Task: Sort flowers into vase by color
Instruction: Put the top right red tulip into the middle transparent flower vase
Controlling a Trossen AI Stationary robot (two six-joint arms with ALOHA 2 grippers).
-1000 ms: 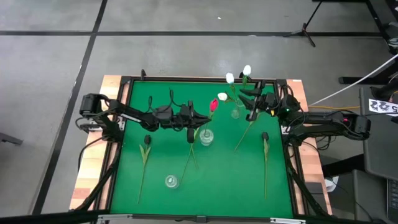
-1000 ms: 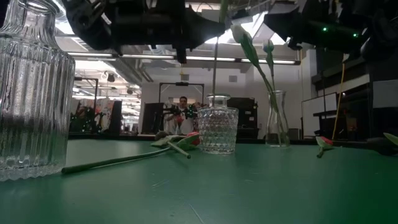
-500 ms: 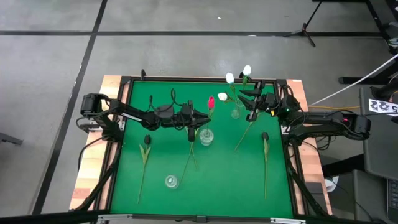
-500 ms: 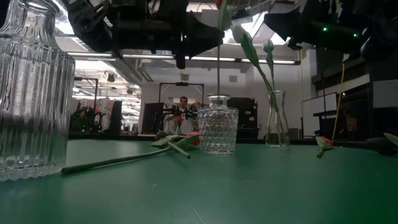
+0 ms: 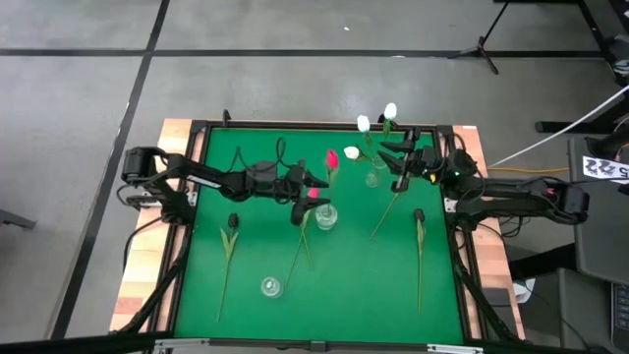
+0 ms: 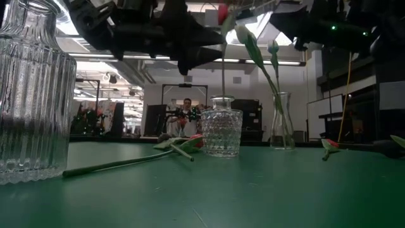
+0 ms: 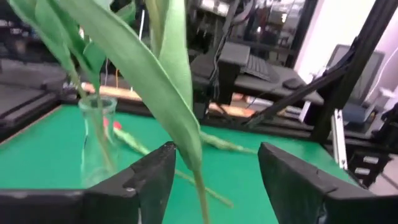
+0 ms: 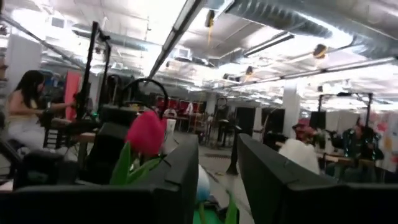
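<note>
Left pincer stands spread beside the pink tulip, now upright in the centre vase. White tulips fill the twelve-o'clock vase. Five flowers lie on the counter; right pincer, part-spread, empty.

table: green | tulip: pink-red | tulips: white | vase: clear, diamond-patterned

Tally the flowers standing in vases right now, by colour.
White flowers: 3
Pink flower: 1
Total: 4
</note>
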